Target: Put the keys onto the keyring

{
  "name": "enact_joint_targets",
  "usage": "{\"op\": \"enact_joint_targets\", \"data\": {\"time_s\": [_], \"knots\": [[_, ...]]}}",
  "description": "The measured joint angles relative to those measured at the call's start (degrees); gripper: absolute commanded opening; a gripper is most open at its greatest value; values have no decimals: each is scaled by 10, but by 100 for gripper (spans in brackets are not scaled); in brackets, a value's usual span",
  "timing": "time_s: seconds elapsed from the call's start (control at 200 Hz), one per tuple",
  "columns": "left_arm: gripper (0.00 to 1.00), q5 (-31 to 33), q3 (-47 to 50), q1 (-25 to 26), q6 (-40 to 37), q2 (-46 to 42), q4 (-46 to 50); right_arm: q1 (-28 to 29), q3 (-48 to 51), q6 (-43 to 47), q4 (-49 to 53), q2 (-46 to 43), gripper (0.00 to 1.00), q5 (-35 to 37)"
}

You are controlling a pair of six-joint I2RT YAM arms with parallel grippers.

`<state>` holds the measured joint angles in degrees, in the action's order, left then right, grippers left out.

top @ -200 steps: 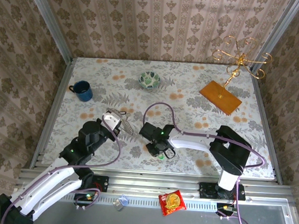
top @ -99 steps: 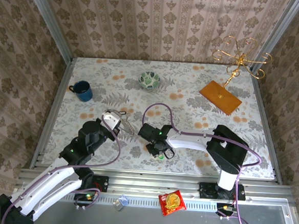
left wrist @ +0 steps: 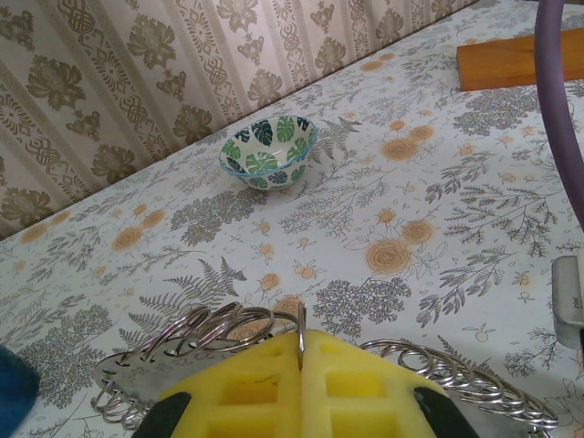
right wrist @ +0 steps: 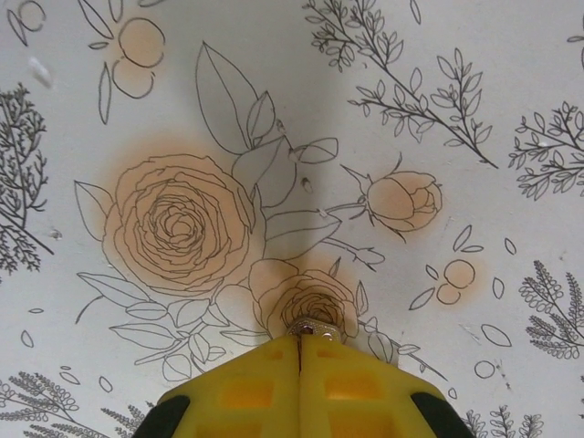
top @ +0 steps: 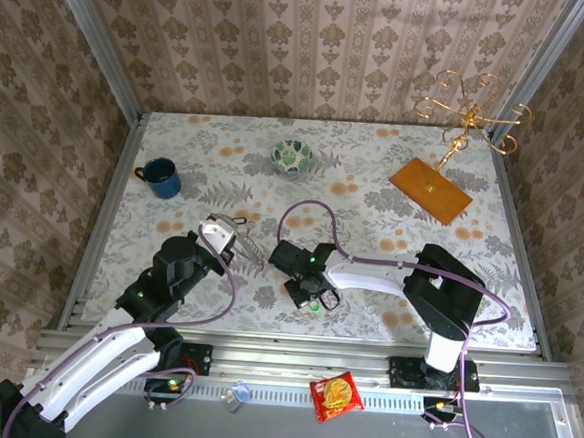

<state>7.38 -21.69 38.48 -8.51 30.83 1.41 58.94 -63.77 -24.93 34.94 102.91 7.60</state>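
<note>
The left arm (top: 102, 354) and right arm (top: 368, 275) match: glossy white link shells between blocky black joints, with a small green light glowing on a joint of each. A purple cable (top: 230, 287) runs along the left one, and another (top: 306, 208) along the right. The black bases (top: 430, 371) sit at 6 o'clock in the top view. The left gripper (left wrist: 300, 351) and right gripper (right wrist: 299, 351) carry yellow pads (left wrist: 245, 391) moulded with square recesses. Rounded black fingers (left wrist: 169, 415) show behind them at 5 and 7 o'clock.
</note>
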Motion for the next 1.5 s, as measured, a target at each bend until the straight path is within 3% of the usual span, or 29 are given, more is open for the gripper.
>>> {"op": "enact_joint_targets", "data": {"time_s": [0.165, 0.385, 0.535, 0.71, 0.85, 1.09, 1.5], "knots": [[0, -7, 0, 0, 0, 0, 0, 0, 3, 6, -1, -34, 0, 2], [0, -73, -1, 0, -11, 27, 0, -8, 50, 58, -42, -176, 0, -35], [0, -144, -16, 0, -30, 60, 15, -38, 110, 107, -94, -271, 0, -109], [0, -248, -39, 1, -47, 97, 22, -113, 153, 149, -134, -334, 0, -224], [0, -311, -47, 8, -55, 126, 22, -149, 156, 179, -144, -350, 0, -297], [0, -370, -64, 37, -64, 175, 21, -156, 156, 217, -154, -350, 0, -382], [0, -387, -67, 54, -65, 202, 8, -156, 155, 222, -210, -341, 0, -408]]}}
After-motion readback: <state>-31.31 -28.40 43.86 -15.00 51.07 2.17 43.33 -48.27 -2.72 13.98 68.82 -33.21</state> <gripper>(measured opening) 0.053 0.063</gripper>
